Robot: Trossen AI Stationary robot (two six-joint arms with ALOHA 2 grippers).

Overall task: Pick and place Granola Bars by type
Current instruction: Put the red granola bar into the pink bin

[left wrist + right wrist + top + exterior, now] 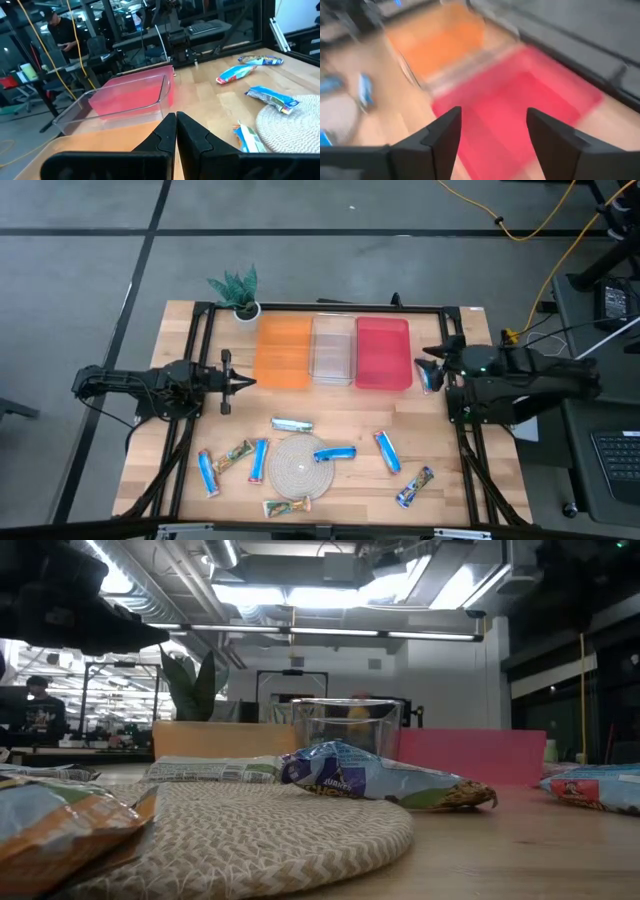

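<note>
A pale wooden table top (350, 415) with visible plank grain is being shown from above, framed by dark metal rails. At its far edge three rectangular bins are being displayed side by side, touching: an orange bin (283, 353) of translucent plastic, a clear bin (334, 351) in the middle, and a red bin (383, 352). No contents can be made out in any of the three; in the low view the clear bin (345, 726) is being seen through as a glassy wall. A small potted plant (240, 292) with spiky green leaves is being kept beside the orange bin.

A round mat (302, 464) of coiled beige rope is being shown near the front edge; its ribbed weave is being rendered clearly in the low view (250, 835). The Granola Bars are being shown as small crinkled foil packets scattered around the mat, none in a bin: a blue bar (335, 454) lying on the mat's rim, a silvery bar (292, 424) just behind the mat, a blue bar (388, 451) to the right, a blue-and-gold bar (414, 487) further right, two blue bars (208, 473) (259, 461) and a green-and-gold bar (233, 457) to the left, and a tan bar (285, 506) at the front.

The left gripper (243, 383) is being held with fingers pressed together, empty, left of the orange bin. The right gripper (494, 131) is being held with fingers apart, empty, at the red bin's right edge; something blue and white (430, 378) is being shown just under it, too small to identify.
</note>
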